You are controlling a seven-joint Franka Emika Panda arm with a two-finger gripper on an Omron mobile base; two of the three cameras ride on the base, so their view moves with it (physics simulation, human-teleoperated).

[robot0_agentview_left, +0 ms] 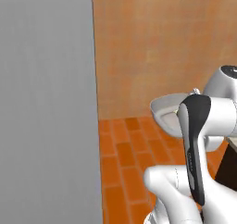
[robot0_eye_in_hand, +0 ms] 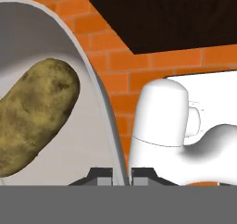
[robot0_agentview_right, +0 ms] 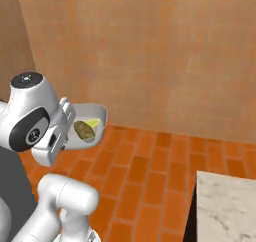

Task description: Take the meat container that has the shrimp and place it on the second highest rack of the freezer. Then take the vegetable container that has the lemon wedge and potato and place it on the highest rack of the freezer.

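Observation:
My gripper (robot0_eye_in_hand: 121, 174) is shut on the rim of the vegetable container (robot0_eye_in_hand: 99, 102), a shallow grey-white bowl held up in the air and roughly upright. A brown potato (robot0_eye_in_hand: 32, 119) lies against the bowl's inner wall. From the right base view the vegetable container (robot0_agentview_right: 92, 128) sticks out to the right of the hand, with the potato (robot0_agentview_right: 84, 131) and the pale yellow lemon wedge (robot0_agentview_right: 93, 122) inside. The same bowl (robot0_agentview_left: 167, 111) peeks out behind my forearm. The freezer (robot0_agentview_left: 46, 112) shows as a tall grey panel at the left; its racks are hidden. The meat container with the shrimp is out of view.
A brown wall (robot0_agentview_right: 165, 56) rises ahead over an orange brick floor (robot0_agentview_right: 145, 176). A marble counter corner (robot0_agentview_right: 225, 206) stands at the lower right. Dark cabinetry (robot0_eye_in_hand: 176, 15) runs across the top of the hand view.

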